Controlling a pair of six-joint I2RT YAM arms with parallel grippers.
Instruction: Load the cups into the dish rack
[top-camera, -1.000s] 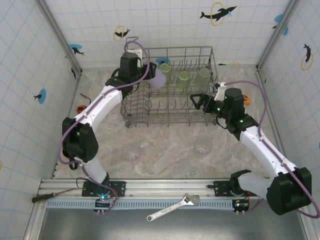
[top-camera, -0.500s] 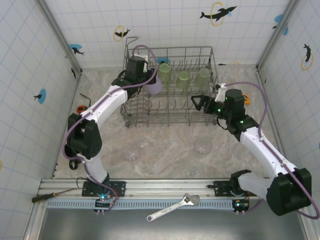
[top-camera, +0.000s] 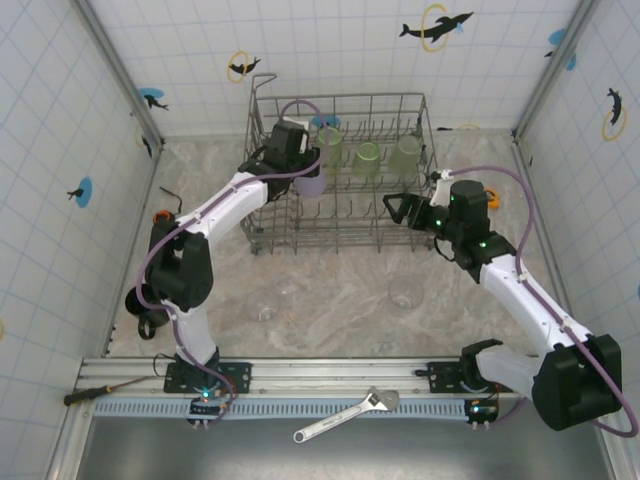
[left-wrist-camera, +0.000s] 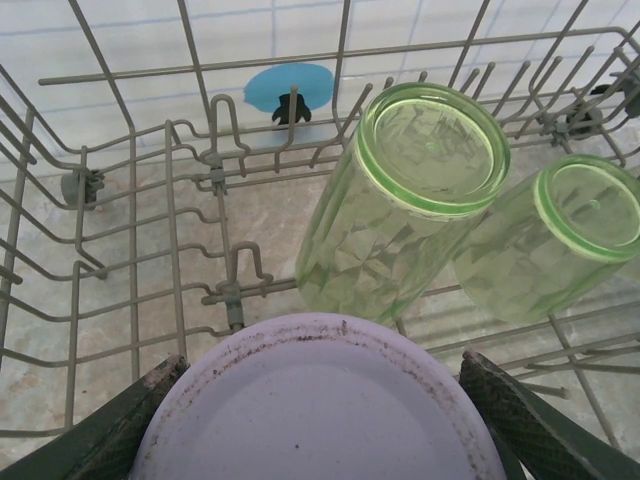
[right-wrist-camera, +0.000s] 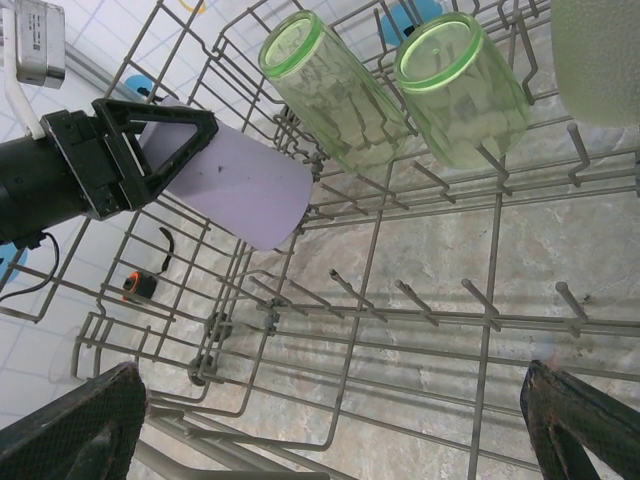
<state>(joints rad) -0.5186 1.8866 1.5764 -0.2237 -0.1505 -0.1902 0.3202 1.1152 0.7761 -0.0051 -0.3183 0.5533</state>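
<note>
**Dish rack** (top-camera: 340, 236): stands at upper centre of the overhead view on the marbled table (top-camera: 330, 335). Its front rows of tines are bare. Everything loaded so far is in the back row.

**Left gripper** (top-camera: 302, 163): reaches over the rack's upper-left corner, its jaws clamped on the sides of the lavender cup (top-camera: 311, 181). The right wrist view shows this cup (right-wrist-camera: 235, 195) carried on its side and tilted down toward the wires, just left of the green ones. I cannot tell whether it touches the tines.

**Right gripper** (top-camera: 396, 206): sits at the rack's right front edge with its jaws spread wide and nothing between them.

**Green cups** (top-camera: 367, 160): three lean along the back row. Two of them (left-wrist-camera: 432, 150) show their bases in the left wrist view.

**Progress, as judged:**
- Three cups are loaded and a fourth is being placed.
- One clear cup (top-camera: 263, 303) sits on the table left of centre, and another clear cup (top-camera: 405, 293) sits right of centre.
- A dark shape at the left edge, behind the left arm, is probably the black mug (top-camera: 148, 325).
- That puts the task roughly at the halfway mark.

**Poorly seen:**
- The clear cups are faint against the marble, so others could be missed.
- The dark shape is slightly covered by the arm.
- The lavender cup (left-wrist-camera: 320, 400) is cut off at the bottom of the left wrist view.
- The third green cup is cropped at the upper right of the right wrist view.
</note>
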